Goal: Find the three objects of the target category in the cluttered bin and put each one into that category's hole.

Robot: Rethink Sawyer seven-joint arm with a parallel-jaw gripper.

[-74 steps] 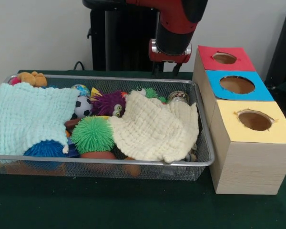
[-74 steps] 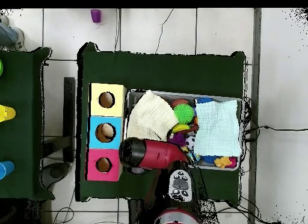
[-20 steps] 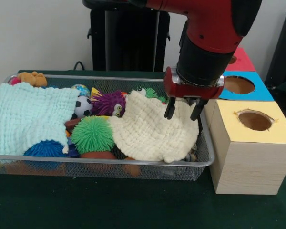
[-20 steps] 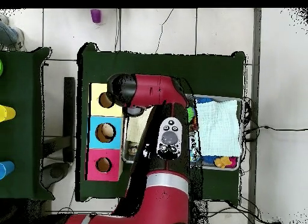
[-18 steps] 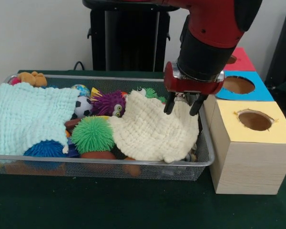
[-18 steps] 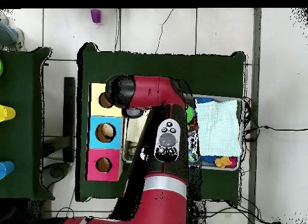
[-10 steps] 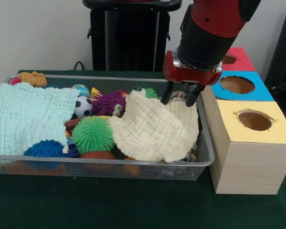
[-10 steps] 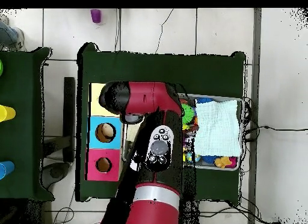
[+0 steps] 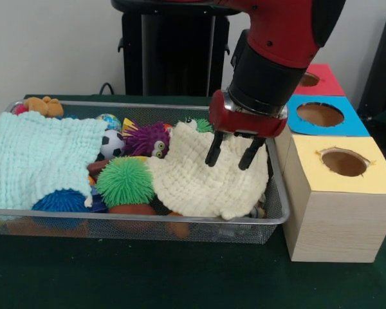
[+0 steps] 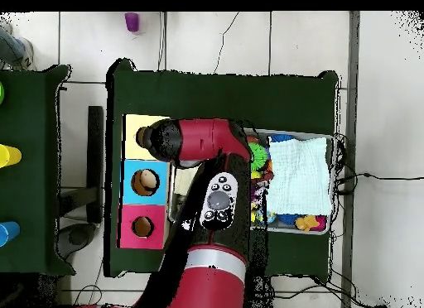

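As I read the front view, nearest me is the wire mesh bin (image 9: 273, 219) on the green table (image 9: 180, 277), with the wooden box (image 9: 334, 219) just beside its right end. Box has three holes on top: yellow panel hole (image 9: 344, 162) nearest, blue panel hole (image 9: 320, 114) behind it, red panel hole (image 9: 303, 78) farthest.

Front of bin: blue spiky ball (image 9: 61, 201), green spiky ball (image 9: 124, 182), cream knit cloth (image 9: 202, 180) draped over the right half, covering whatever is below. Pale mint knit cloth (image 9: 35, 158) covers the left half.

Gripper (image 9: 231, 156) hangs over the cream cloth's upper right part, jaws apart, nothing between them; fingertips just above or touching the cloth, I can't tell which.

Further back: soccer ball (image 9: 112, 144), purple fuzzy toy with eyes (image 9: 148, 140), small globe-pattern ball (image 9: 108, 120), orange plush (image 9: 44, 105) at the far left corner.

I can't tell which items are the target category.

Overhead, the arm (image 10: 207, 156) hides the gripper and the bin's box-side half.
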